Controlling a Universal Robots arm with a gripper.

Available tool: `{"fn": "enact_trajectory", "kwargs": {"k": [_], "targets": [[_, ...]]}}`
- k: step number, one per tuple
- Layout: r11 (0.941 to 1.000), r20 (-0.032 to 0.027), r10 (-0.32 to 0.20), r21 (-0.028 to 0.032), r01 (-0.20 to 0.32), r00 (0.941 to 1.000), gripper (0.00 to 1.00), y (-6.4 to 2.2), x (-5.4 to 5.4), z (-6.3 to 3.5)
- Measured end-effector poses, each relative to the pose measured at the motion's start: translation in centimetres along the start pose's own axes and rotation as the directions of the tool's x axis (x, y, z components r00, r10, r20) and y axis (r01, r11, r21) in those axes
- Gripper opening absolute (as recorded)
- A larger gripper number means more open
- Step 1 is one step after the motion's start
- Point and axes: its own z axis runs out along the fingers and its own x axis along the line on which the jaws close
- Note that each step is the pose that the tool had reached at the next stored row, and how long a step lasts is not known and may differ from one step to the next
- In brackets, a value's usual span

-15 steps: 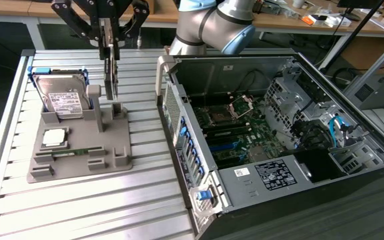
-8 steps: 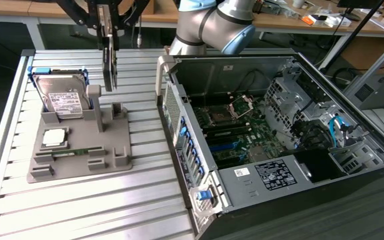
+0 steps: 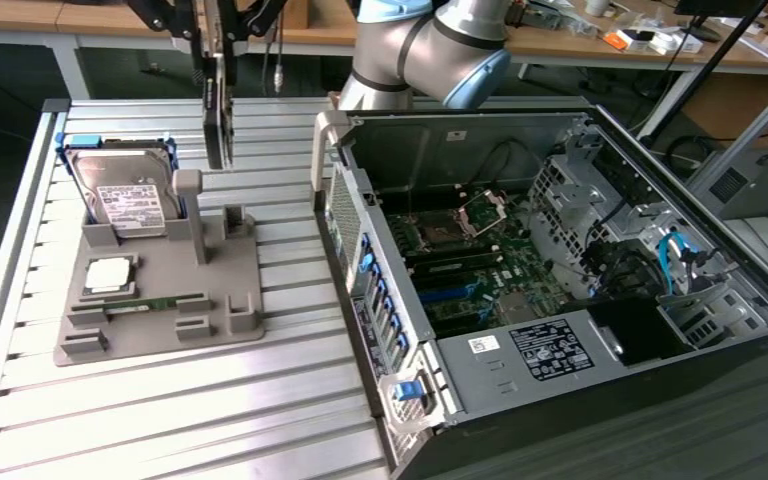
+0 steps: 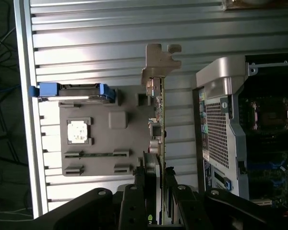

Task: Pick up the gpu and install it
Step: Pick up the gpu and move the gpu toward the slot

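The gpu (image 3: 217,115) hangs on edge in the air above the grey parts holder (image 3: 231,325), its dark board vertical. My gripper (image 3: 217,35) is shut on its upper edge. In the wrist view the gpu (image 4: 159,112) runs away from the gripper (image 4: 157,170) as a thin strip. Its silver bracket (image 4: 161,60) is at the far end, over the slatted table. The open computer case (image 3: 398,400) lies on its side at the exterior view's right, with its motherboard (image 3: 484,270) exposed.
On the holder stand a silver hard drive (image 3: 124,190) in a blue frame, a processor chip (image 3: 108,273) and a narrow memory stick (image 3: 157,302). The holder's upright post (image 3: 191,215) rises just below the card. The case's raised rear wall (image 3: 335,150) stands between the card and the motherboard.
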Motion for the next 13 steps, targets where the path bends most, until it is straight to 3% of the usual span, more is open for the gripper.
{"fn": "enact_trajectory", "kwargs": {"k": [13], "targets": [[1.0,-0.0003,0.0,0.0002,0.0,1.0,0.27,-0.05,-0.02,-0.3]]}}
